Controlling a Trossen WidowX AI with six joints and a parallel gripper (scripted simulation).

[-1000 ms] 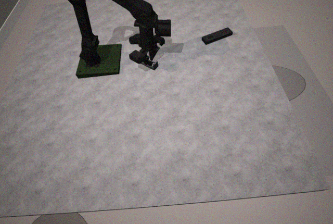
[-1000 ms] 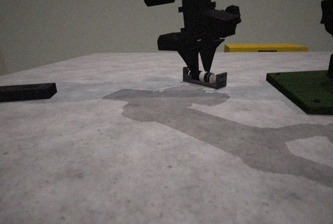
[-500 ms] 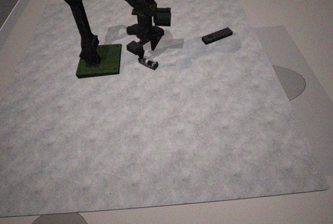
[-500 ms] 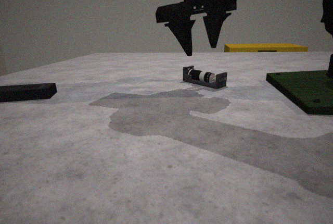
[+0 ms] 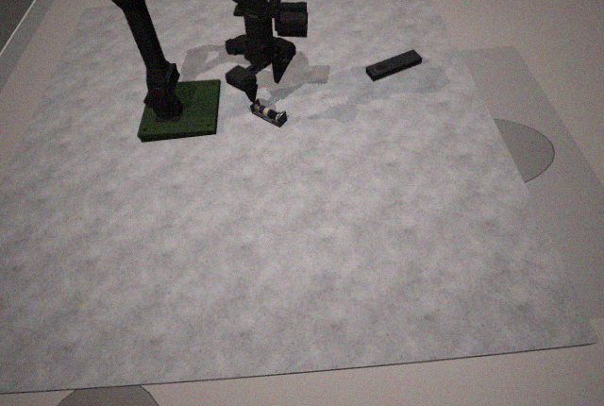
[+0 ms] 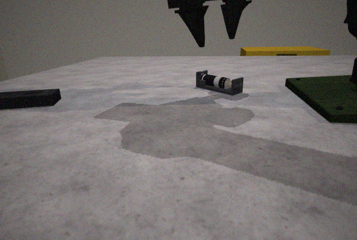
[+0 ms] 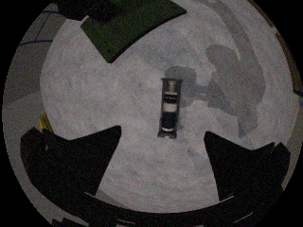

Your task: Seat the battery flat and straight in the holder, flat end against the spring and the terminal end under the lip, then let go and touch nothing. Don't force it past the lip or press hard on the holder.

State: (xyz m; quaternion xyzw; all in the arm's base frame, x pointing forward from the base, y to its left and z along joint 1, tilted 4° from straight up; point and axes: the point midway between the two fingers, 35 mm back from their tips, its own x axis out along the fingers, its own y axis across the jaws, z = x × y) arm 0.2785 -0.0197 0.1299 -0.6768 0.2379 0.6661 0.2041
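Overhead, a black robot arm (image 5: pixel 146 16) rises from a green base plate (image 5: pixel 194 109) fixed near the far left corner of a mottled grey counter (image 5: pixel 293 245), arches up and bends down toward the surface. Its gripper (image 6: pixel 216 41) hangs in the air above the counter with both pointed fingers (image 6: pixel 196 27) spread wide apart and nothing between them. Below the gripper, clear of the fingertips, sits a small dark holder (image 6: pixel 235 87) shaped like an open tray with a raised wall at each end. It rests on the counter just beside the green base plate, toward the far edge. The battery (image 6: pixel 215 80), a small cylinder banded in black and white, lies lengthwise inside the holder, between the end walls and in line with the tray. From the side it appears level, though the frames are too small to show whether its ends meet the spring and the lip. In the wrist view the battery (image 7: pixel 169 102) and holder (image 7: pixel 169 128) lie between the two dark fingers, well apart from both. A flat black bar (image 5: pixel 394 64) lies on the counter near the far right corner, well away from the holder. A yellow block (image 6: pixel 284 51) shows at the far edge in the side view. Soft grey shadows of the arm fall across the counter.
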